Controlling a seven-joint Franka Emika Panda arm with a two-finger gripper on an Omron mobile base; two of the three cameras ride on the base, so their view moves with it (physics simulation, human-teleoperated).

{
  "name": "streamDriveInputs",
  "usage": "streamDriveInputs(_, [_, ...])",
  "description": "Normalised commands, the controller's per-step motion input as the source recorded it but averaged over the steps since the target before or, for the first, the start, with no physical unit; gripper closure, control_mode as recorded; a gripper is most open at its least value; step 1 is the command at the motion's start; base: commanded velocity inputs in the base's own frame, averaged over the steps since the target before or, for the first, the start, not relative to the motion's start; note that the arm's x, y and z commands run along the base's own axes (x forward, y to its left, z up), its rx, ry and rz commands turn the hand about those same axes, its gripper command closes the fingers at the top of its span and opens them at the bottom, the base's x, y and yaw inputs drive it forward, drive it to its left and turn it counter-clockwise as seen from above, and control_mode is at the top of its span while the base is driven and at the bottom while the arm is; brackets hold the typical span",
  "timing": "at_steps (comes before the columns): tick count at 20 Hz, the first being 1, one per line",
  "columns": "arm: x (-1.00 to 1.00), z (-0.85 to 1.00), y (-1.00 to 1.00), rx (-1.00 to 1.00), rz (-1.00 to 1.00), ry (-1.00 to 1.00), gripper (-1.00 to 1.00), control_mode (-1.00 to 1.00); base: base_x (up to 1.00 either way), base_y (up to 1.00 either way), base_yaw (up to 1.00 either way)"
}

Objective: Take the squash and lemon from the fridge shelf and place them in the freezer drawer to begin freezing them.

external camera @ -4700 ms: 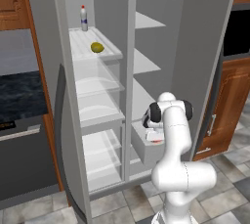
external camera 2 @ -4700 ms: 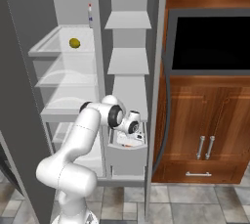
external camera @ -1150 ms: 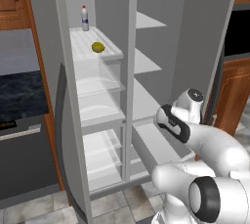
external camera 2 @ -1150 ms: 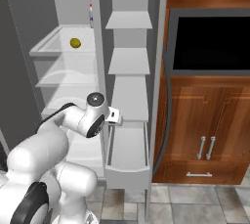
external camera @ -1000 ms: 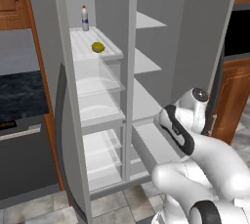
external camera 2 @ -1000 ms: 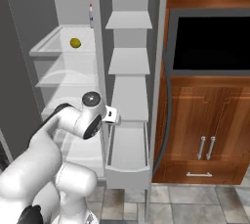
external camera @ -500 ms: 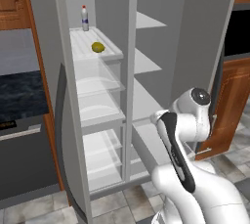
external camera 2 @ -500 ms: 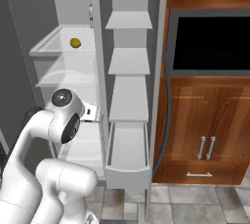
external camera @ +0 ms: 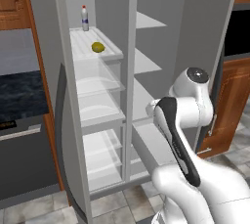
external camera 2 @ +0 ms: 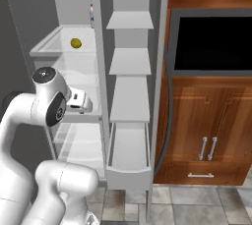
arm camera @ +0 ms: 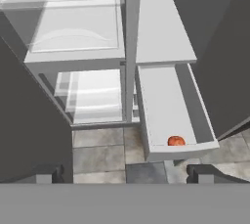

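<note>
your pincer hangs with tips apart and empty, looking down on the freezer drawer pulled out below it, where the squash lies. well above it, the lemon waits on the fridge shelf.

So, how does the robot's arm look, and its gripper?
The arm is glossy white, made of thick rounded segments, with dark grey joint bands and round grey end caps. The gripper is a small white block; its two finger tips are dark grey.

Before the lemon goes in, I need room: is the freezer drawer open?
Open: the drawer is pulled out, with the squash at its front end.
</note>
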Motion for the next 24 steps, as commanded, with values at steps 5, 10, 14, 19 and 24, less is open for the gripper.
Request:
streamDriveInputs(5, [0.0, 0.0, 0.0, 0.0, 0.0, 0.01, -1.0, -1.0, 0.0, 0.0, 0.0])
streamDriveInputs(10, [-0.06, 0.0, 0.0, 0.0, 0.01, 0.0, -1.0, -1.0, 0.0, 0.0, 0.0])
streamDriveInputs(14, [-0.01, 0.0, 0.07, 0.0, 0.0, 0.0, -1.0, -1.0, 0.0, 0.0, 0.0])
streamDriveInputs(19, [0.0, 0.0, 0.06, 0.0, 0.0, 0.0, -1.0, 1.0, 0.0, 0.32, 0.02])
streamDriveInputs(24, [0.0, 0.0, 0.0, 0.0, 0.0, 0.0, -1.0, 1.0, 0.0, 0.32, 0.09])
